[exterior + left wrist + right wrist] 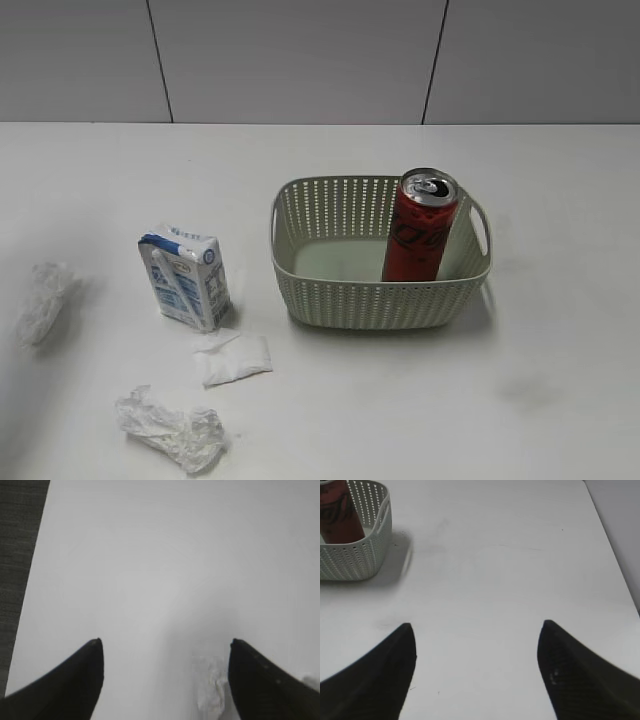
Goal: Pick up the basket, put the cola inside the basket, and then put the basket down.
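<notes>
The pale sage-green basket [375, 297] stands on the white table, right of centre. The red cola can [420, 230] stands upright inside it, against its right end. Both also show at the top left of the right wrist view, the basket [355, 555] and the cola [340, 510]. My right gripper [477, 630] is open and empty over bare table, well away from the basket. My left gripper [165, 642] is open and empty over bare table, with a crumpled white wrapper [210, 685] by its right finger. Neither gripper shows in the exterior view.
A blue-and-white milk carton [185, 277] stands left of the basket. Crumpled white wrappers lie at the far left [42, 300], the front left [172, 428] and below the carton [232, 358]. The table's left edge [30, 580] and its right edge [615, 560] are near.
</notes>
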Robot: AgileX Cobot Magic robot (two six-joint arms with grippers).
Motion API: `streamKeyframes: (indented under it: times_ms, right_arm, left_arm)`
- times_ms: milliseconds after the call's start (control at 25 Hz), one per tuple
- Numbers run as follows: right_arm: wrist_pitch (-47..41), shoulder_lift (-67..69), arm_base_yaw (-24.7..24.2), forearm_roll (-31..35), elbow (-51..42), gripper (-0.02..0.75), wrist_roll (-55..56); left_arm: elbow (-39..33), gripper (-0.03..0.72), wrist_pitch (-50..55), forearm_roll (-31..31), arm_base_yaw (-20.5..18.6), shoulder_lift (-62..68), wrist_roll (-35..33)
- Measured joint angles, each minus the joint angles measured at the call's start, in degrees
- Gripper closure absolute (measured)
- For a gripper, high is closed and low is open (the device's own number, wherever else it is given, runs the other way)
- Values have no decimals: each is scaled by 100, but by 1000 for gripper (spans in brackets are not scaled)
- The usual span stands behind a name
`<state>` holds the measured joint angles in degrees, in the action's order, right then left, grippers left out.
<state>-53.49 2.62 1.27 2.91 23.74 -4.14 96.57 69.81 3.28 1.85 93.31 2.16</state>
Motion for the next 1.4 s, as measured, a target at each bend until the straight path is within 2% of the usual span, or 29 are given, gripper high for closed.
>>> streamKeyframes:
  times_ms: [240, 600, 760, 1080, 1400]
  right_arm:
    - [0, 0, 0, 2, 0, 164, 0]
    - [0, 0, 0, 14, 0, 164, 0]
    - [0, 0, 0, 14, 0, 164, 0]
    - [0, 0, 0, 14, 0, 164, 4]
    - [0, -6, 0, 16, 0, 164, 4]
  left_arm:
    - [-1450, 99, 3, -225, 63, -1093, -216]
    - [-4037, 99, -239, -251, 63, -3049, -216]
    - [-4928, 99, -444, -251, 63, -4139, -216]
    - [-6026, 99, -547, -230, 63, -6190, -216]
    - [-6612, 99, -752, -46, 108, -7607, -216]
